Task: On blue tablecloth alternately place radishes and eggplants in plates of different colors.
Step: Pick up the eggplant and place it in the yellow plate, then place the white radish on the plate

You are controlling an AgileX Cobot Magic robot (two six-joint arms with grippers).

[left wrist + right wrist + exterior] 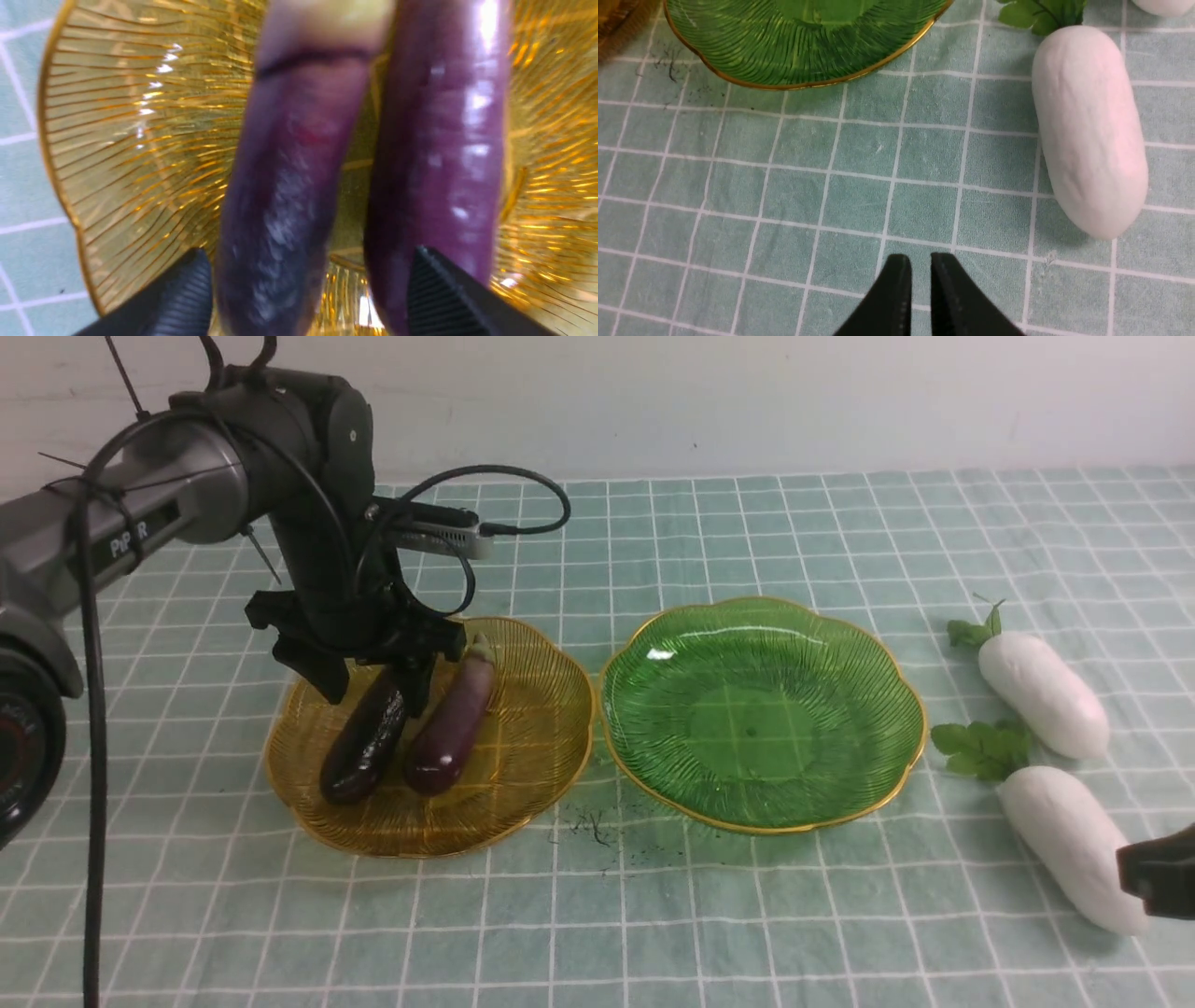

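Note:
Two dark-purple eggplants [366, 737] [453, 728] lie side by side in the amber plate [523, 728]. My left gripper [373, 695] reaches down over that plate and stands open. Its fingers straddle the left eggplant [289, 186], which rests on the plate [131, 140] next to the other eggplant [444, 140]. The green plate [761, 709] holds nothing. Two white radishes [1046, 695] [1074, 845] lie on the blue tablecloth [747, 915] to its right. My right gripper [920, 259] hovers high beside the nearer radish [1090, 130], its fingertips barely apart with nothing between them.
Dark specks [593, 826] dot the cloth in front of the gap between the two plates. A white wall [747, 401] closes the far side. The left arm's black cable [93, 756] hangs down at the left edge. Only a tip of the right gripper [1134, 873] shows at the lower right.

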